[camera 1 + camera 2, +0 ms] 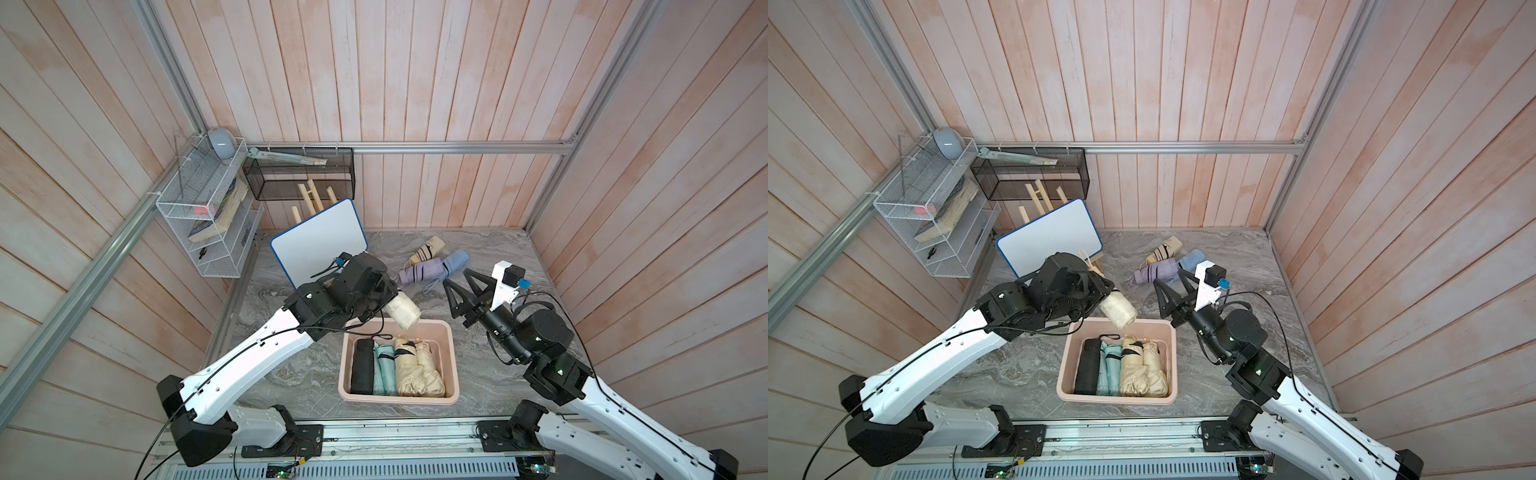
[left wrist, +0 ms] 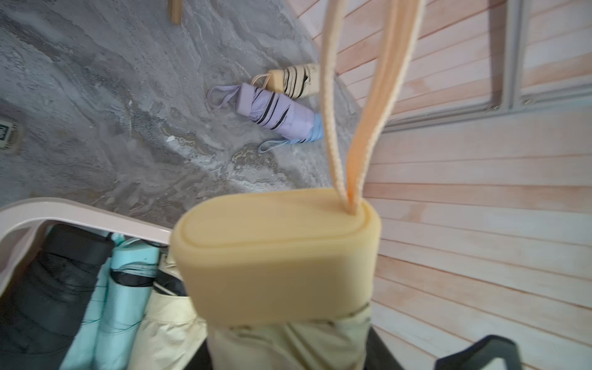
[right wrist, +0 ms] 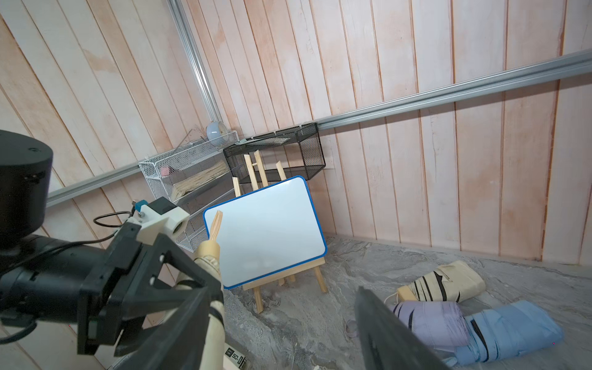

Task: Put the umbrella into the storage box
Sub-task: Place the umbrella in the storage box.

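Pink plank walls [image 1: 415,83] ring the grey marbled table [image 1: 494,374]: left claw [image 1: 384,300] pinches a folded cream umbrella [image 1: 404,312] above the pale pink plastic storage box [image 1: 399,400], right claw [image 1: 457,279] spread.

Both top views look steeply down from high up onto the whole grey marbled table [image 1: 478,386]. The left wrist camera sits right against a cream folded umbrella [image 2: 278,256], facing the pale pink plastic storage box [image 2: 80,213]. The right wrist camera looks low across the table at the blue-framed whiteboard [image 3: 266,230], shared with both top views.
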Tool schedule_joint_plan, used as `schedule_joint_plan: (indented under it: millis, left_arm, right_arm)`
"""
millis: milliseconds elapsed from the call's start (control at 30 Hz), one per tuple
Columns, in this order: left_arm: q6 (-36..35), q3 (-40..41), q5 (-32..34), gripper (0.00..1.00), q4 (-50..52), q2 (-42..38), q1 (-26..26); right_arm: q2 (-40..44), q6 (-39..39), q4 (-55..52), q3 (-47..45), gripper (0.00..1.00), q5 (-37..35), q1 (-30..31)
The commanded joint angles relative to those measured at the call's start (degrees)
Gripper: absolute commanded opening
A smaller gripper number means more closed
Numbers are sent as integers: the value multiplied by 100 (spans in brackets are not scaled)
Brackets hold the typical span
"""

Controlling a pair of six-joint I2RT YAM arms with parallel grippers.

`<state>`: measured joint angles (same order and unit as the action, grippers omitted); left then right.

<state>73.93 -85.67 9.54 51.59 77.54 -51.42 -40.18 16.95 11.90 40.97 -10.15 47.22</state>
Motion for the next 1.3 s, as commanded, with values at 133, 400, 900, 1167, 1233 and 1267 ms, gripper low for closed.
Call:
schedule_joint_plan:
  millis: [133,400,900,1167,1233,1267]
  left_arm:
    - [-1305,-599,528,45,1670,776,-785]
    - [-2026,-265,206,44,1839,1246,-958]
    - [-2637,1035,-181,44,666,1446,-884]
    - [-2595,1585,-232,51,111,1575,-835]
    - [-2585,1636,-167,61,38,1606,-826]
    - [-2585,1634,-140,65,35,1630,-826]
  right_arm:
    - [303,220,-397,-102,76,-367,26]
    - [429,112,-633,-36,76,-442,32]
    - [512,27,-603,-134,77,-356,30]
    - [538,113,-581,-233,77,-365,32]
    - [532,121,-575,-256,77,-369,27]
    - [522,120,-585,-247,77,-372,30]
